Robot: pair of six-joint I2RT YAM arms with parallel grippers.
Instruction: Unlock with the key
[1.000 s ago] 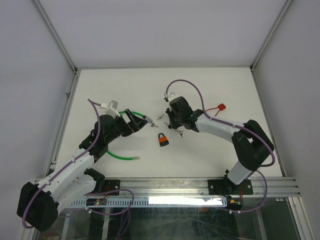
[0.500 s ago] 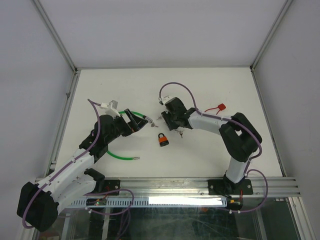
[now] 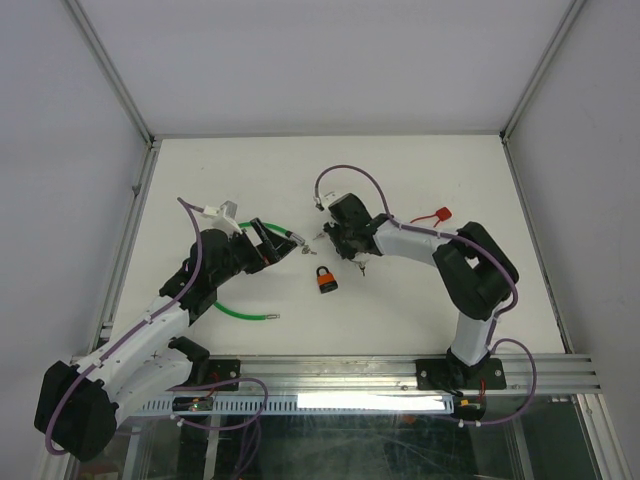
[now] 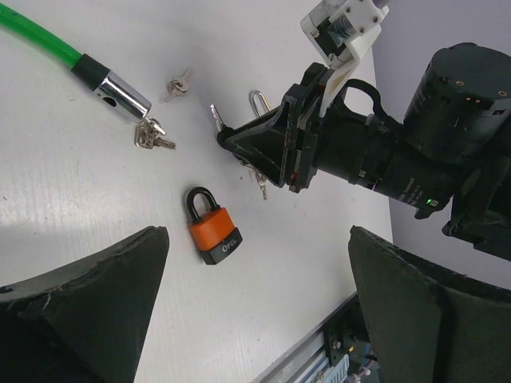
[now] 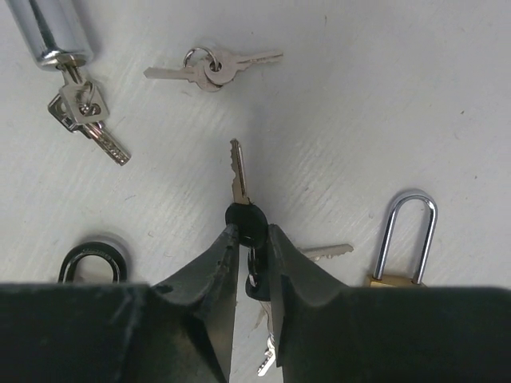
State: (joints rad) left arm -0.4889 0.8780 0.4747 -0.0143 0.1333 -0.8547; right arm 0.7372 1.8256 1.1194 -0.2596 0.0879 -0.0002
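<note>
An orange padlock (image 3: pixel 326 280) lies shut on the table; it also shows in the left wrist view (image 4: pixel 211 233). My right gripper (image 5: pixel 253 231) is closing on the black head of a key (image 5: pixel 244 216), blade pointing away, with further keys hanging from its ring between the fingers. In the top view the right gripper (image 3: pixel 331 240) sits just above and behind the orange padlock. My left gripper (image 4: pixel 255 319) is open and empty, hovering left of the padlock (image 3: pixel 264 246). Only the padlock's shackle (image 5: pixel 92 260) shows in the right wrist view.
A green cable lock (image 3: pixel 240 311) with a chrome end (image 4: pixel 118 90) and a key bunch (image 4: pixel 152 136) lies at the left. A loose key pair (image 5: pixel 209 67), a brass padlock (image 5: pixel 410 233) and a red tag (image 3: pixel 440 214) are nearby.
My right arm has swung its elbow inward and the gripper has shifted slightly left towards the keys. The left arm and the orange padlock have not moved.
</note>
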